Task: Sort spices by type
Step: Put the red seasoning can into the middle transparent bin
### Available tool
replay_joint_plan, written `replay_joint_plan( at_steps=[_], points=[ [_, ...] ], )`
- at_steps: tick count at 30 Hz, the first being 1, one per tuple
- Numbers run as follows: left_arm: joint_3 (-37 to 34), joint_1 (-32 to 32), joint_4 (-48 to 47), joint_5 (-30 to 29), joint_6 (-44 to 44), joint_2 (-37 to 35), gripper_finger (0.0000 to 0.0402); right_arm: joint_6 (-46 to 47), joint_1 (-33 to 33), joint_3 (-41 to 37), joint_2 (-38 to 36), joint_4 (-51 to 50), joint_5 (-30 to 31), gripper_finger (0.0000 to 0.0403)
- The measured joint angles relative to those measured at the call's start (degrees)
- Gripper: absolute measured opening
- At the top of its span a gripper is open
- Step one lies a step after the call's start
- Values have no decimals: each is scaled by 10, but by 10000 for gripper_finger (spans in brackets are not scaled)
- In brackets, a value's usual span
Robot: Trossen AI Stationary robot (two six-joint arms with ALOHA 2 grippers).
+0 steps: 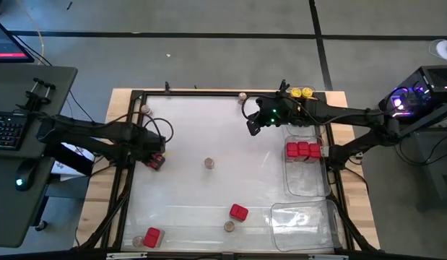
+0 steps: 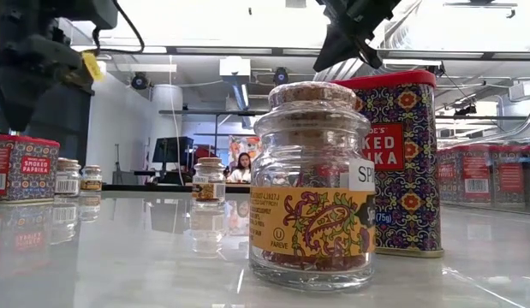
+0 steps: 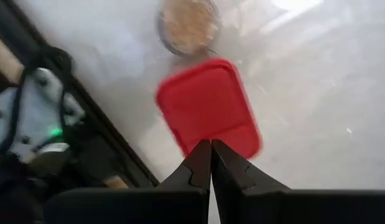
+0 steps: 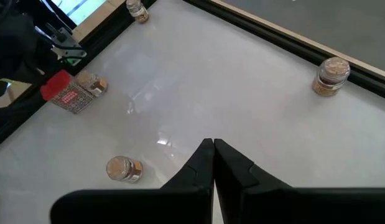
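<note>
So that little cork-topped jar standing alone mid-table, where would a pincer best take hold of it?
Probably from straight above, closing on opposite sides of the round glass body just under the cork top. The jar stands upright with open table all around it, so any side is free. The left pincer, now shut, hovers nearest.

Table stock, counted from overhead:
- Red tins (image 1: 239, 211): six (three side by side in a tray).
- Jars with brownish tops (image 1: 209, 163): six (one (image 4: 92, 84) hidden from overhead).
- Yellow-lidded jars (image 1: 296, 92): two.
- Clear trays (image 1: 306, 189): two.
</note>
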Motion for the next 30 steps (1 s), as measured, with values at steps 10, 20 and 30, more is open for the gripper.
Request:
replay_joint_plan(
  at_steps=[10,20,30],
  points=[
    [-19,15,42,-2,7,8,0,17,0,0,0,3,-9,0],
    [-17,62,323,-17,89,103,0,30,0,0,0,3,-29,0],
    [40,183,639,-9,210,304,0,33,4,0,0,33,-59,0]
  ],
)
